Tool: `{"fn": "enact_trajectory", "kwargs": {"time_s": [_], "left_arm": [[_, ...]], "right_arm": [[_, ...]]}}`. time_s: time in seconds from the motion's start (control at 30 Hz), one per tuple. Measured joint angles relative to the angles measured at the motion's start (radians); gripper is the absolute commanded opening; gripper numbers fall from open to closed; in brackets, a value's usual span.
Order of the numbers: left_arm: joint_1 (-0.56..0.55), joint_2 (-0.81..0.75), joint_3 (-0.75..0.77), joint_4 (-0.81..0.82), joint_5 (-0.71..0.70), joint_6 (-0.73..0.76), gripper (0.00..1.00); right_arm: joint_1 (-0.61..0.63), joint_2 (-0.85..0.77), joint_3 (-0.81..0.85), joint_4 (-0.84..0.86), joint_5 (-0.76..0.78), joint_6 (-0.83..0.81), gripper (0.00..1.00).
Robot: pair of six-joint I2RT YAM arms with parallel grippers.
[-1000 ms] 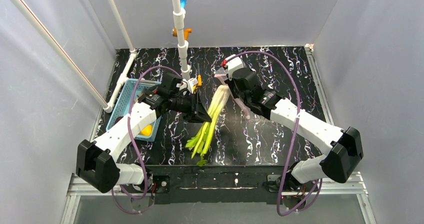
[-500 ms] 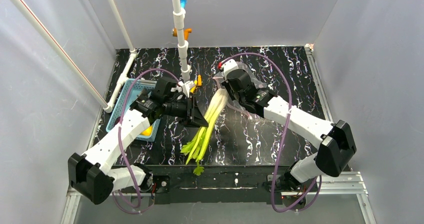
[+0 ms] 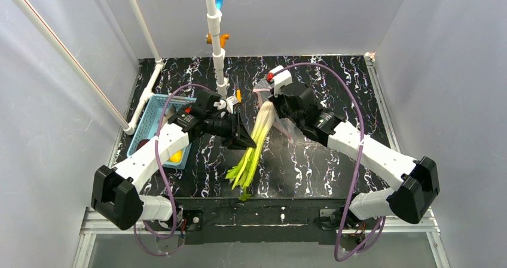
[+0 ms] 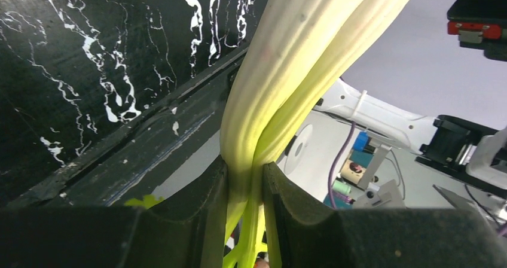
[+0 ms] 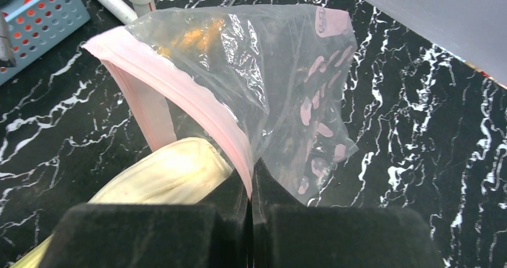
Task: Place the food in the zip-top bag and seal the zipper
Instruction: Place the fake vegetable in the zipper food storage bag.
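My left gripper (image 3: 245,137) is shut on the long green-and-white celery (image 3: 256,141), its jaws pinching the stalk (image 4: 281,82) where white turns green (image 4: 244,175). The celery's white end (image 5: 170,175) sits at the mouth of the clear zip-top bag (image 5: 269,76). My right gripper (image 3: 276,103) is shut on the bag's pinkish-red zipper strip (image 5: 197,109) and holds the mouth open (image 5: 251,187). The bag also shows in the top view (image 3: 263,88), mostly hidden by the right wrist. A yellow fruit (image 3: 175,156) lies in the light-blue basket (image 3: 147,124).
A white pipe post (image 3: 218,46) stands just behind the left gripper. The basket corner shows in the right wrist view (image 5: 42,23). The black marbled table's near edge (image 4: 137,142) runs under the celery's green leaves.
Both arms shifted slightly right again after swinging left. The celery moved with the left gripper, its white end staying at the bag's mouth. Both grips are unchanged.
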Motion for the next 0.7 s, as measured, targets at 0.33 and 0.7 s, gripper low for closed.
{"fn": "enact_trajectory", "kwargs": {"time_s": [0.33, 0.7], "left_arm": [[-0.004, -0.130, -0.099, 0.110, -0.006, -0.272, 0.00], [-0.004, -0.127, -0.162, 0.276, -0.132, -0.478, 0.00]], "right_arm": [[0.065, 0.035, -0.019, 0.025, 0.086, -0.069, 0.01], [0.103, 0.035, -0.026, 0.022, 0.023, -0.067, 0.01]]}}
